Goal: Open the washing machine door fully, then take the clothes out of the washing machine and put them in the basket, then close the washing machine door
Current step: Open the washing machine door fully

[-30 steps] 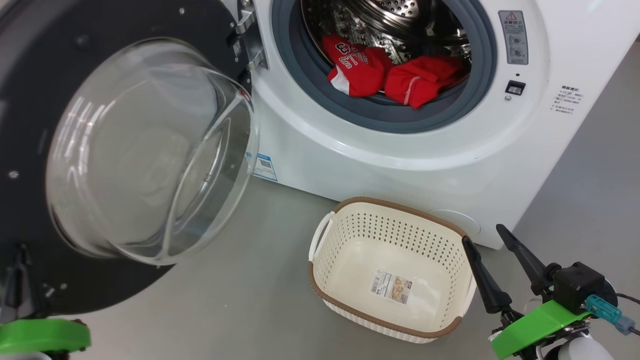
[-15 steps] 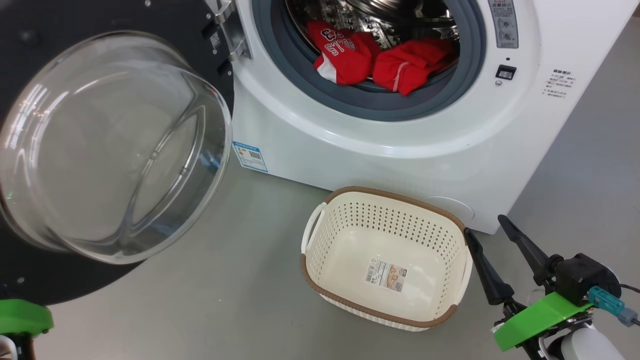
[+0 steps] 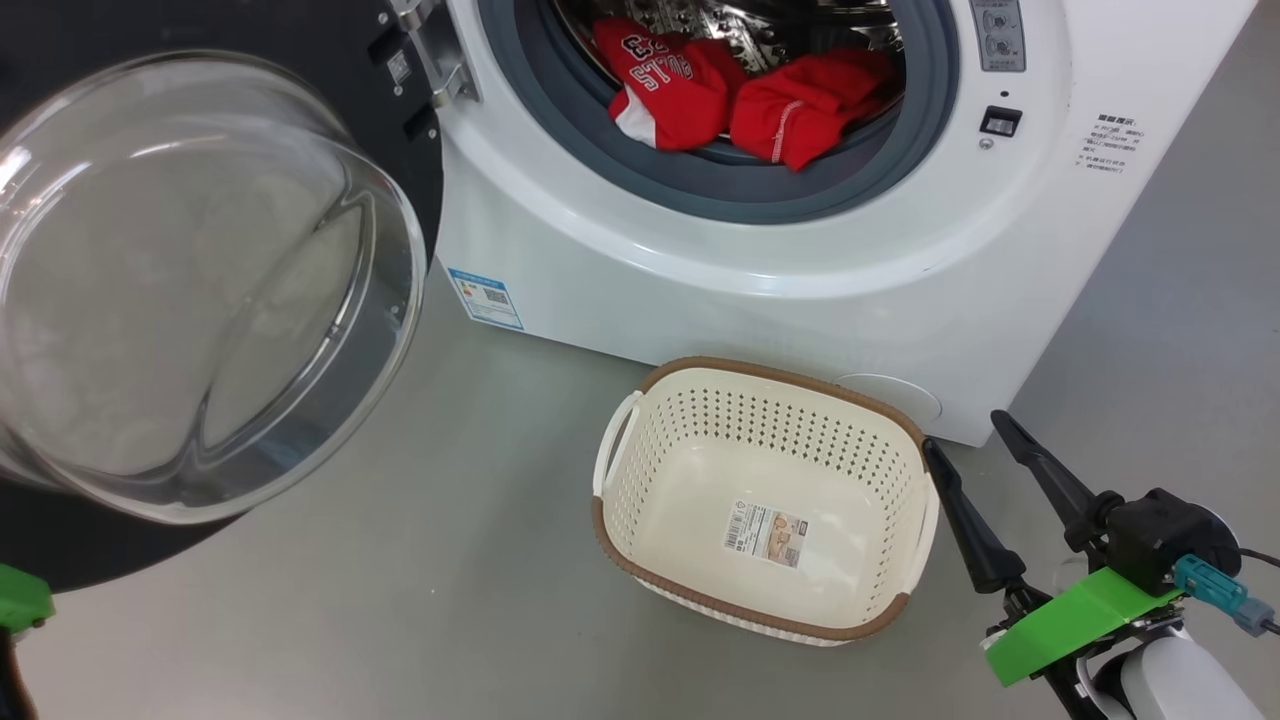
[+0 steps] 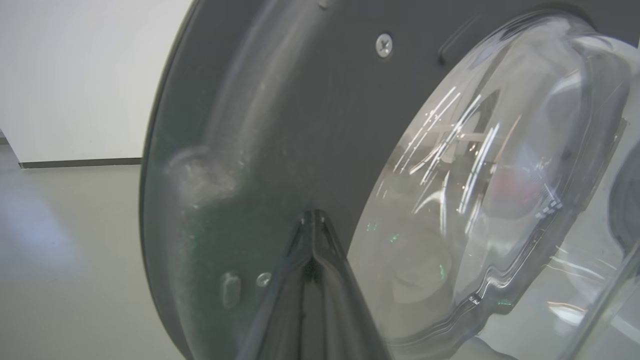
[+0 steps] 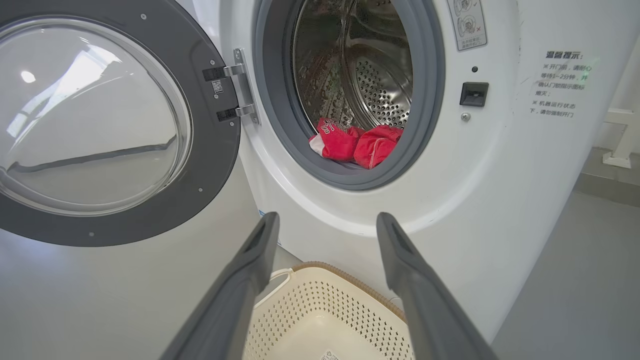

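Note:
The washing machine [image 3: 800, 260] stands with its round opening uncovered. The washing machine door [image 3: 190, 280] hangs swung out to the left, its glass bowl facing me. Two red clothes [image 3: 670, 85] lie at the drum's front lip, also seen as red clothes [image 5: 357, 145]. My left gripper [image 4: 312, 216] is shut, its tips against the dark inner rim of the door [image 4: 280, 125]. The cream basket [image 3: 690, 480] sits on the floor before the machine, holding just a paper label. Right of it, my right gripper [image 3: 965, 432] is open and holds nothing; in its wrist view the gripper [image 5: 327, 217] hovers above the basket [image 5: 320, 305].
Grey floor [image 3: 450, 560] spreads between the door and the basket. The green mount of my left arm [image 3: 18, 598] pokes out below the door's rim. A latch slot [image 3: 1000, 121] and printed labels sit right of the opening. A white wall [image 4: 75, 75] stands beyond the door.
The whole head view has shifted, so everything sits higher and further left. Beyond that, the door has swung a little wider and my left arm's green mount has slid toward the left edge.

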Available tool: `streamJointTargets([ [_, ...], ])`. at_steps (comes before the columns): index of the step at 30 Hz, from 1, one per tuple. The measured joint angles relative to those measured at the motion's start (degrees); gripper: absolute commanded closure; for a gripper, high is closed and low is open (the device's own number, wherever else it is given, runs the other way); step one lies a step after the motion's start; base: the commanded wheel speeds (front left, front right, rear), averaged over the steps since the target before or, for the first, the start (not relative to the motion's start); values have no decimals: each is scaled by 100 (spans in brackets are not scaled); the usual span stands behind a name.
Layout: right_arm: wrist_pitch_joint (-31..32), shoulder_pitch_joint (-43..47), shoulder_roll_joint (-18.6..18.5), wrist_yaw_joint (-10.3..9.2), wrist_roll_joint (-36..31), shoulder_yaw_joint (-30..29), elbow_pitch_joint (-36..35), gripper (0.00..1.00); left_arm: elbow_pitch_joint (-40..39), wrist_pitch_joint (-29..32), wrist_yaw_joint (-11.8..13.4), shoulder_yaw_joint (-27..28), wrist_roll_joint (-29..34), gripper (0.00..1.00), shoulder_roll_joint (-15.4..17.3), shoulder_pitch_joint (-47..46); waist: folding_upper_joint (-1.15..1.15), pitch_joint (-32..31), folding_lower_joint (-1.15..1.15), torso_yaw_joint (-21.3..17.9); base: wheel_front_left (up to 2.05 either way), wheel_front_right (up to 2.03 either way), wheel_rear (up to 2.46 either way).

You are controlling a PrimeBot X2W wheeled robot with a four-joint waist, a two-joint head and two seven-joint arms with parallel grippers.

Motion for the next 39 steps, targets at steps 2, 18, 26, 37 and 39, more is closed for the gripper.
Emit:
streamJointTargets([
  [2, 0, -1, -10, 0, 0, 1, 2, 0, 83, 0, 0, 30, 40, 100, 11, -70, 0, 0, 0, 1, 0, 0, 0],
  [18, 0, -1, -25, 0, 0, 14, 32, 0, 36, 0, -93, 202, 143, 100, -143, -68, 0, -105, 0, 45, 0, 0, 0],
  [26, 0, -1, -2, 0, 0, 10, 46, 0, -392, 0, -152, 159, 126, 10, -379, 205, 0, -220, 0, 91, 0, 0, 0],
  [37, -1, 19, 67, 0, 1, 1, 52, 0, -1247, -1, -200, -619, -588, 0, -699, 1032, 0, -408, 0, 112, 0, 0, 0],
  [39, -1, 20, 73, 0, 1, -5, 47, 0, -1403, -1, -201, -795, -692, 0, -702, 1246, 0, -432, 0, 110, 0, 0, 0],
])
